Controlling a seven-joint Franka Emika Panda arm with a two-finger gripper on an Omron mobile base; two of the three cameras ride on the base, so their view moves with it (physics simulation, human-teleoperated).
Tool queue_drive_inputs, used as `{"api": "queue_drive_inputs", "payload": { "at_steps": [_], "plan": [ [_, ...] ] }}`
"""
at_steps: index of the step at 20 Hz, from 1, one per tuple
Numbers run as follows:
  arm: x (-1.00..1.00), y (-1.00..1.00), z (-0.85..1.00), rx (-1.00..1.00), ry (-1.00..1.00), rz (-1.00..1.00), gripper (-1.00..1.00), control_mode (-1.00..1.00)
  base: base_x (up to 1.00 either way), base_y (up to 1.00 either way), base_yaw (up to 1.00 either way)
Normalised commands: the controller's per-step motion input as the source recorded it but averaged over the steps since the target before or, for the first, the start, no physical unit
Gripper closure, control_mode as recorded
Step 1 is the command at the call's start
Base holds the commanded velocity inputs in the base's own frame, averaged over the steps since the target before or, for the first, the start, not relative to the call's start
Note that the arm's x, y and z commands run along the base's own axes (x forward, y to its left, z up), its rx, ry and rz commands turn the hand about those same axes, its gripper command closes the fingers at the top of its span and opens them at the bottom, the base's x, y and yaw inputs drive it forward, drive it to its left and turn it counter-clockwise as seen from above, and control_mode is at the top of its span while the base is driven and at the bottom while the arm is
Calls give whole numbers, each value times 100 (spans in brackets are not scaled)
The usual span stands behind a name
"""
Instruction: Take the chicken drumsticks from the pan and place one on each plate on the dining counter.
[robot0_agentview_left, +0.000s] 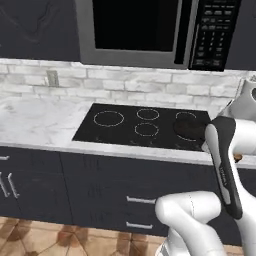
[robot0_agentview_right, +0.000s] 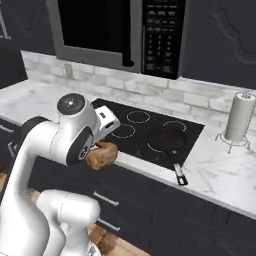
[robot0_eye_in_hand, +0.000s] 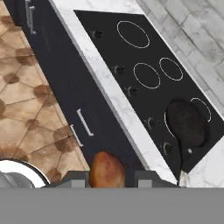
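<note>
My gripper (robot0_eye_in_hand: 106, 178) is shut on one golden-brown chicken drumstick (robot0_eye_in_hand: 106, 169), which fills the gap between the two fingertips. In the right base view the gripper (robot0_agentview_right: 103, 146) holds the drumstick (robot0_agentview_right: 101, 156) just off the worktop's front edge, above the dark cabinets. A sliver of the drumstick (robot0_agentview_left: 238, 158) peeks from behind my forearm. The black pan (robot0_eye_in_hand: 187, 124) sits on the cooktop's right-hand burner with nothing in it, its handle pointing toward the worktop edge. It shows as the pan (robot0_agentview_right: 167, 141) and the pan (robot0_agentview_left: 190, 131) in the base views. The plates and the dining counter are out of view.
The black cooktop (robot0_agentview_left: 131, 125) is set into a marble worktop (robot0_agentview_left: 35, 125), with a microwave (robot0_agentview_left: 150, 30) above it. A paper towel holder (robot0_agentview_right: 239, 119) stands to the right of the cooktop. Dark drawers (robot0_eye_in_hand: 81, 124) and tiled floor (robot0_eye_in_hand: 26, 113) lie below the hand.
</note>
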Motion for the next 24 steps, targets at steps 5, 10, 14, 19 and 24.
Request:
{"api": "queue_drive_inputs", "payload": {
  "at_steps": [5, 10, 14, 19, 24],
  "plan": [
    [0, 0, 0, 0, 0, 0, 100, 100, -37, 47, 99],
    [0, 0, 0, 0, 0, 0, 100, 100, -33, 53, 100],
    [0, 0, 0, 0, 0, 0, 100, 100, -28, 55, 100],
    [0, 0, 0, 0, 0, 0, 100, 100, -17, 63, 94],
    [0, 0, 0, 0, 0, 0, 100, 100, 4, 72, 67]
  ]
}}
